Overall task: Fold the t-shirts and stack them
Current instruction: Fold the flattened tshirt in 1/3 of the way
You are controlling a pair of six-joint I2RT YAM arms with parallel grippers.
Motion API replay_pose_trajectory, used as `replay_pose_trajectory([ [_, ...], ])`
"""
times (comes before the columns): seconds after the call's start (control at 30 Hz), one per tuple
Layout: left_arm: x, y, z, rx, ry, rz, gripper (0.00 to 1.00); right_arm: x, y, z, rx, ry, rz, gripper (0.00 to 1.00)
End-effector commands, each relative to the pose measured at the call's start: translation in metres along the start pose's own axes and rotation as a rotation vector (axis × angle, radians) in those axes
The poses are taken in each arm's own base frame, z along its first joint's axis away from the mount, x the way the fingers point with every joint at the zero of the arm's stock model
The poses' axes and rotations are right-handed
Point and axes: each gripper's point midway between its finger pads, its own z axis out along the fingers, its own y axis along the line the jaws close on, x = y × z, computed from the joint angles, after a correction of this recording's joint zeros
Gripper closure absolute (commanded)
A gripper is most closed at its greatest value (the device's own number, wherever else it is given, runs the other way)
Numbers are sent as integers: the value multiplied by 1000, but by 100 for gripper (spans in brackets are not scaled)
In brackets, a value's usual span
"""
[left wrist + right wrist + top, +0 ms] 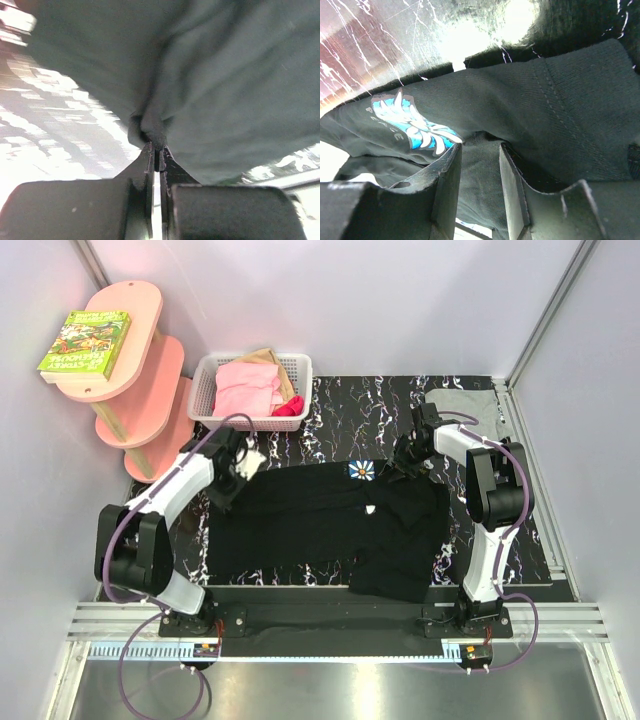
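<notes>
Cloth of the black shirt (320,525), spread mid-table, sits pinched in our left gripper (156,146); our right gripper (480,155) is closing on a fold by the flower print (415,127); grey shirt (465,405) lies far right.

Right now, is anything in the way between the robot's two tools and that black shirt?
Nothing visible. The left tool is already pinched shut on the black shirt, and the right tool has the shirt's cloth between its fingers, beside the flower print.

Pale lilac walls (400,300) enclose a black white-veined marble bench (340,410). At far left stands a pink tiered shelf (135,360) bearing a green book (85,343).
</notes>
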Motion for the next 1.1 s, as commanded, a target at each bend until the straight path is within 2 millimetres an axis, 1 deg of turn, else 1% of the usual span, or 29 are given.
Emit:
replay_pose_trajectory([
  [0.0, -43, 59, -53, -254, -116, 74, 100, -2, -4, 1, 14, -24, -27, 57],
  [0.1, -54, 88, -84, -362, -142, 120, 100, 1, -7, 5, 19, -13, -24, 57],
  [0.17, -52, 100, -91, -405, -123, 156, 100, 1, -8, 6, 19, -17, -25, 57],
  [0.23, -43, 108, -90, -412, -98, 158, 100, 2, -10, 6, 22, -16, -23, 57],
  [0.3, -28, 105, -77, -381, -60, 179, 100, 2, -11, 5, 22, -17, -26, 58],
  [0.37, -20, 102, -71, -378, -52, 221, 100, 2, -10, 4, 22, -20, -30, 57],
  [0.4, -6, 97, -57, -367, -14, 238, 100, 1, -9, 2, 20, -25, -34, 58],
  [0.43, -10, 102, -58, -406, -42, 243, 100, 0, -8, 2, 18, -28, -35, 58],
  [0.47, -6, 106, -56, -432, -26, 263, 100, 1, -7, 1, 15, -26, -33, 58],
  [0.53, -18, 115, -63, -474, -57, 260, 100, 0, -6, 1, 13, -28, -30, 58],
  [0.57, -34, 123, -80, -505, -105, 246, 100, 0, -6, 1, 10, -24, -29, 58],
  [0.63, -55, 133, -99, -536, -161, 232, 100, 1, -7, 2, 11, -21, -30, 59],
  [0.67, -77, 142, -128, -580, -238, 217, 100, 2, -8, 2, 14, -20, -27, 59],
  [0.7, -88, 148, -142, -602, -269, 209, 100, 2, -9, 2, 17, -22, -26, 59],
  [0.73, -99, 153, -150, -619, -286, 208, 100, 3, -10, 3, 21, -19, -27, 59],
  [0.77, -115, 160, -178, -672, -338, 200, 100, 4, -12, 3, 26, -18, -26, 59],
  [0.83, -125, 167, -193, -713, -349, 207, 100, 6, -13, 3, 28, -15, -28, 59],
  [0.87, -131, 166, -201, -730, -362, 218, 100, 7, -15, 4, 32, -13, -26, 60],
  [0.93, -129, 160, -204, -732, -368, 231, 100, 8, -16, 4, 32, -12, -30, 60],
  [0.97, -123, 151, -187, -700, -340, 254, 100, 7, -16, 3, 31, -15, -30, 60],
  [1.0, -117, 145, -177, -683, -321, 269, 100, 8, -17, 2, 35, -16, -34, 60],
  [1.03, -108, 138, -172, -668, -314, 282, 100, 8, -16, 2, 33, -16, -36, 60],
  [1.07, -90, 126, -140, -616, -247, 310, 100, 7, -16, 1, 33, -20, -37, 60],
])
